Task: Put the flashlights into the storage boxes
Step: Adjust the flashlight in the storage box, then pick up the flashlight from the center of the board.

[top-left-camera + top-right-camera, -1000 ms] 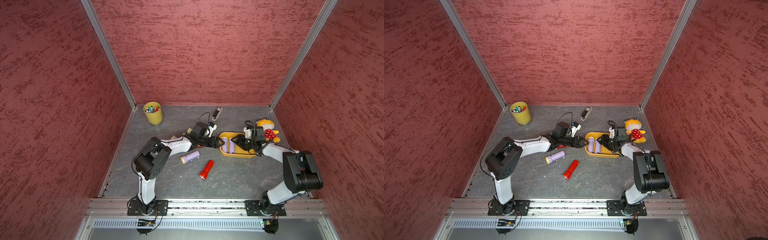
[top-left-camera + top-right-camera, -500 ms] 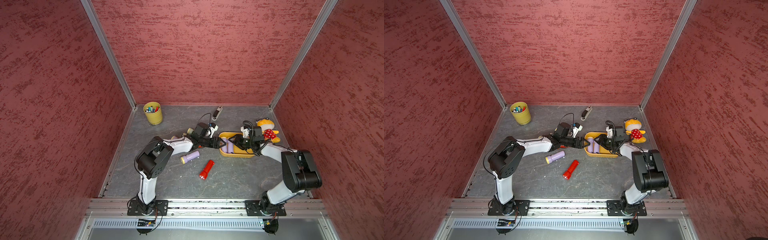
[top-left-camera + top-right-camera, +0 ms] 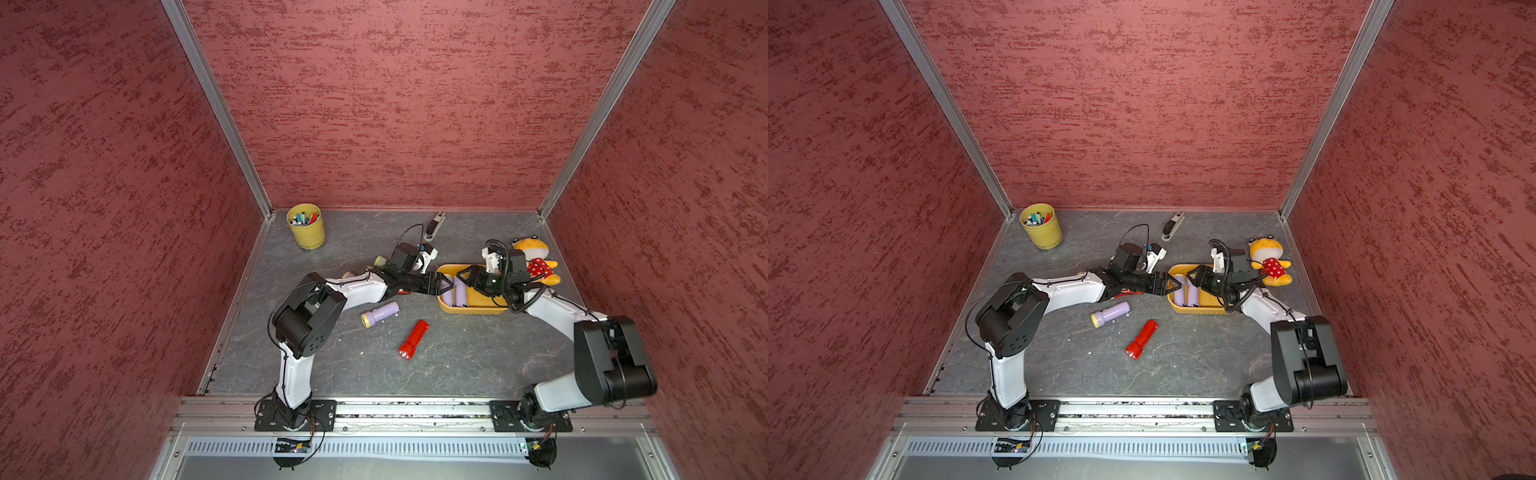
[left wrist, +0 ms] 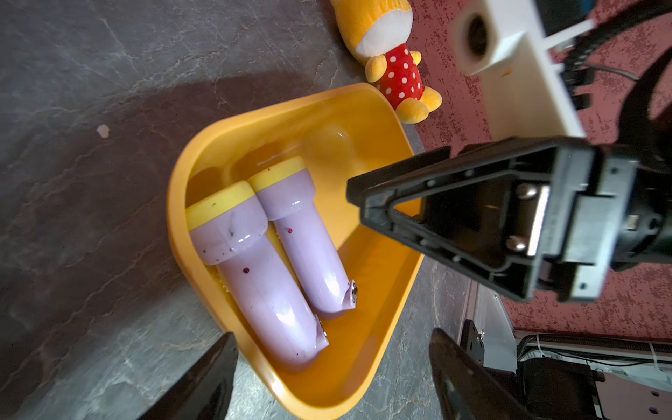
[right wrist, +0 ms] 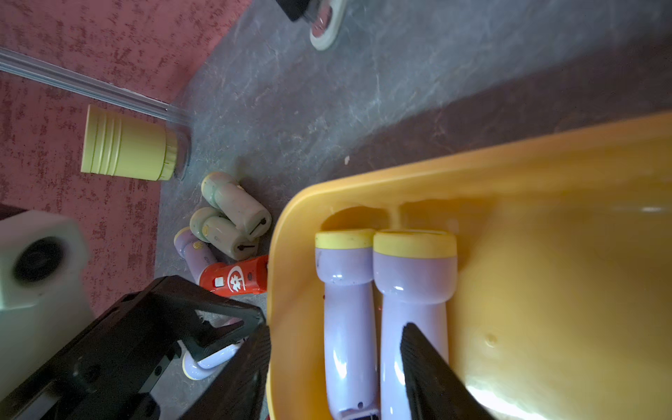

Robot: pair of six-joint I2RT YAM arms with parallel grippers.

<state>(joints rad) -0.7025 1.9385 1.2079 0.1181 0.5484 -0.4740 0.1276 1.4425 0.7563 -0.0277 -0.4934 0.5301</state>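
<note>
The storage tub (image 3: 473, 309) sits right of centre on the grey floor (image 3: 457, 374), its long sides running left to right. Its left end holds two lilac torches side by side, heads toward the back wall. The end flashlight (image 4: 251, 283) lies along the end wall and the inner flashlight (image 4: 305, 254) touches it. The rest of the tub is bare. Both torches are glossy lilac with a pale yellow head rim, a flared head, a narrower handle and small dark specks.

The left gripper (image 3: 446, 286) reaches to that end, jaws spread either side of it and clasping nothing. The right gripper (image 3: 464, 277) hangs over the same end, jaws parted and empty. One finger is outside the end wall and the other is above the inner flashlight. The two grippers nearly meet.

A plush toy (image 3: 536, 262) lies just beside the tub's back right corner. In front of the tub the floor is open to the rail. A loose lilac flashlight (image 3: 380, 313) and a red flashlight (image 3: 413, 338) lie to its front left. Under the left arm cluster a pale green flashlight (image 5: 236, 203), a second green flashlight (image 5: 223, 232), a third lilac flashlight (image 5: 192, 251) and a second red flashlight (image 5: 240, 280).
</note>
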